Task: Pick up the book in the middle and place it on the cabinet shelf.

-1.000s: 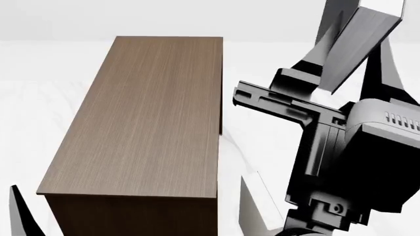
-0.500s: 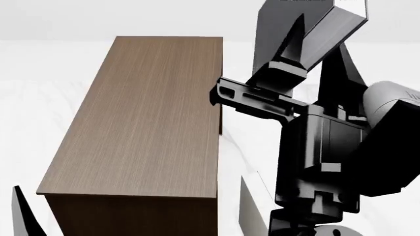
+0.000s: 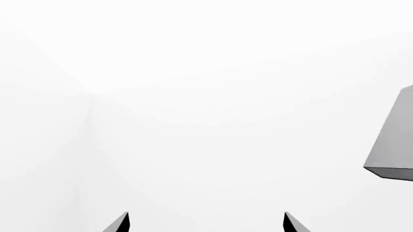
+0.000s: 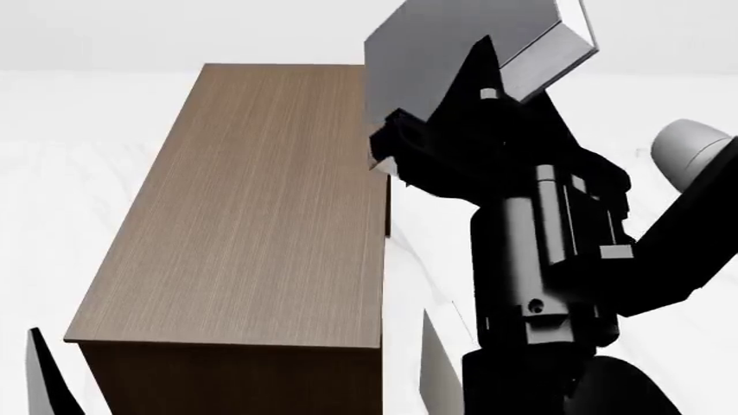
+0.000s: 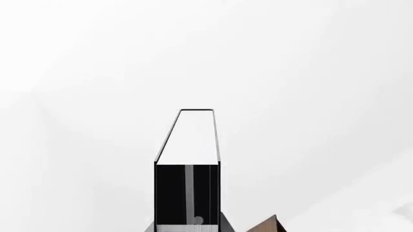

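My right gripper (image 4: 467, 104) is shut on the slate-grey book (image 4: 461, 47) and holds it high and tilted, over the far right edge of the dark brown cabinet top (image 4: 254, 216). In the right wrist view the book (image 5: 187, 154) stands edge-on between the jaws, with a brown cabinet corner (image 5: 268, 225) just beside it. My left gripper (image 3: 206, 223) is open and empty; only its two fingertips (image 3: 121, 223) show, wide apart, against white floor.
A grey box-like block (image 3: 393, 140) shows at the edge of the left wrist view. A grey slab (image 4: 434, 372) stands on the white floor right of the cabinet's near corner. A dark wedge (image 4: 41, 380) shows at lower left.
My right arm has swung left and closer to the cabinet with the book in it. The book has tipped flatter and now hangs over the cabinet's far right edge.
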